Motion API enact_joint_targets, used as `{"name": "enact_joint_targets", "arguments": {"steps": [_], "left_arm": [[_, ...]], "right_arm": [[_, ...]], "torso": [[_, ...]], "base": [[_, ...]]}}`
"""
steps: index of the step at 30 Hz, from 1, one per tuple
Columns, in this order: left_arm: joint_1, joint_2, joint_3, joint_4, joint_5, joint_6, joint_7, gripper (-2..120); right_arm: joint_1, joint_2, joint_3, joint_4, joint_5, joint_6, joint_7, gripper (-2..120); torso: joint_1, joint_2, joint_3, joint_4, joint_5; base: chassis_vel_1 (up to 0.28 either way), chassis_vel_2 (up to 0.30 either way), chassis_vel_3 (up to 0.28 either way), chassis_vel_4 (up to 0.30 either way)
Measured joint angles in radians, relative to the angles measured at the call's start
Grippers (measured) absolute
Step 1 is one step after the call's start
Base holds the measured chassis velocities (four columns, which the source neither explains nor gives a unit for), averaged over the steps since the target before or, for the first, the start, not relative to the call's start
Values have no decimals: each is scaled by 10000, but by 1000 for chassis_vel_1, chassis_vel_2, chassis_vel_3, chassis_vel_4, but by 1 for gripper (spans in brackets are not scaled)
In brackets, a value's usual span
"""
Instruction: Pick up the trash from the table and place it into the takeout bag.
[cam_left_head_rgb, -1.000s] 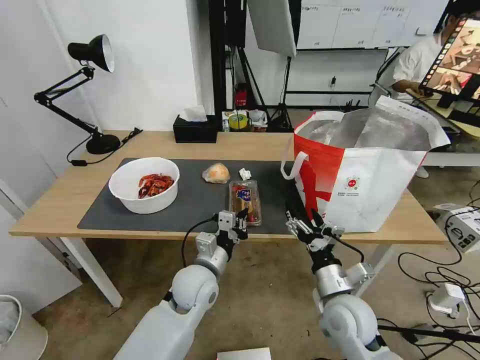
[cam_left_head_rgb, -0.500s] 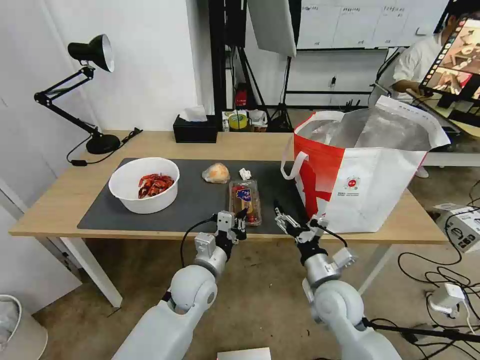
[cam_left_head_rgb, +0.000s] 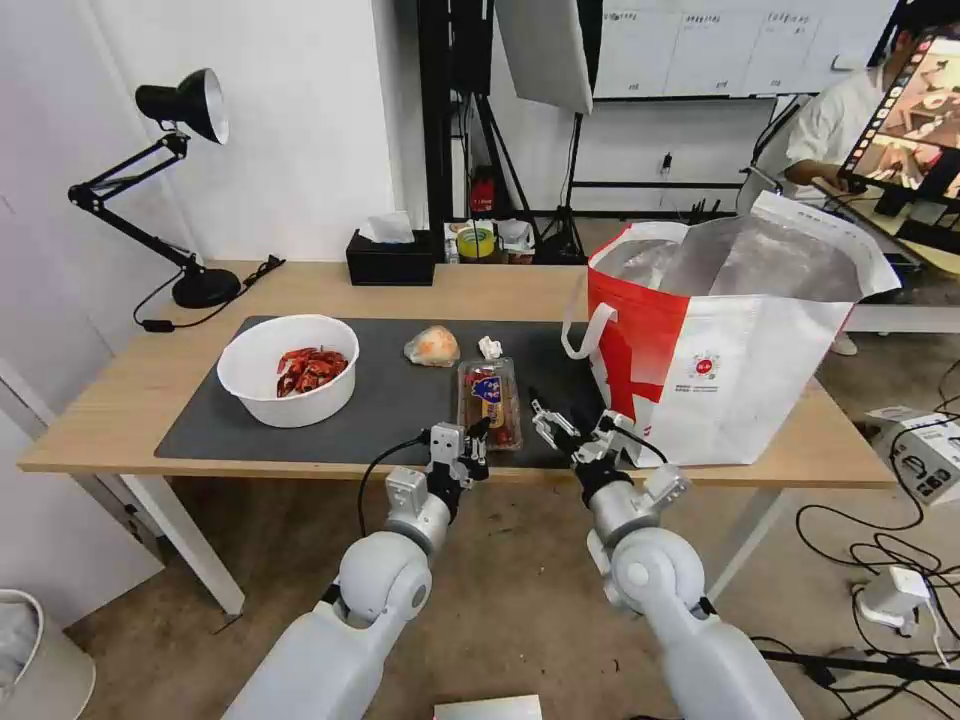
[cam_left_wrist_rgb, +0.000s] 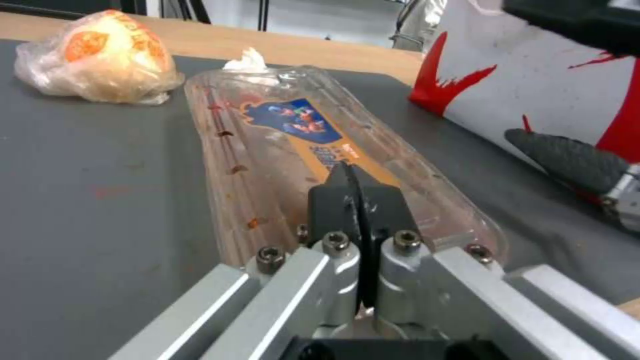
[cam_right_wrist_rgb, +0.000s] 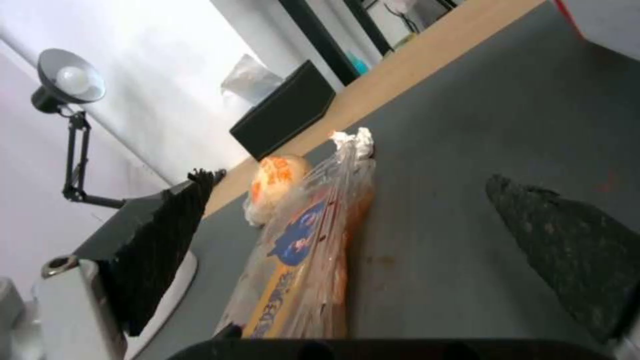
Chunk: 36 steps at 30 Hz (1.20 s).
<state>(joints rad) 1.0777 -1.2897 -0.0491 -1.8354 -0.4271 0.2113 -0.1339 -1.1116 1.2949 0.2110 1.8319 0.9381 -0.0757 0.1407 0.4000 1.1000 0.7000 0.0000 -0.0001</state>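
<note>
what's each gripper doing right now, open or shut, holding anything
Left gripper: shut, holding nothing, at the near end of the clear tray.
Right gripper: open, empty, beside the tray.

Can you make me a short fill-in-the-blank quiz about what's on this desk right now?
1. The crayfish shells sit in a white ____.
2. The takeout bag stands at the table's ____ end.
3. The left gripper, by the clear tray, is ____.
4. The right gripper is ____.

Missing words: bowl; right; shut; open
</note>
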Motion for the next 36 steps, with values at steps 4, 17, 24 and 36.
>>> {"name": "enact_joint_targets", "arguments": {"steps": [4,17,24,36], "left_arm": [[0,-1,-12,2,0,-5,0,0],[-10,-130,80,39,24,-6,0,0],[-32,-127,47,98,29,-17,3,0],[-33,-103,9,158,23,-56,4,0]], "right_arm": [[372,81,-126,-236,130,-261,295,100],[880,80,-432,-617,245,-827,543,100],[1424,210,-704,-1133,270,-841,543,100],[1697,363,-999,-1482,365,-988,595,100]], "torso": [[0,0,0,0,1],[-1,0,0,0,1],[-1,2,-1,0,0],[-1,1,0,0,0]], "base": [[0,0,0,0],[0,0,0,0],[0,0,0,0],[0,0,0,0]]}}
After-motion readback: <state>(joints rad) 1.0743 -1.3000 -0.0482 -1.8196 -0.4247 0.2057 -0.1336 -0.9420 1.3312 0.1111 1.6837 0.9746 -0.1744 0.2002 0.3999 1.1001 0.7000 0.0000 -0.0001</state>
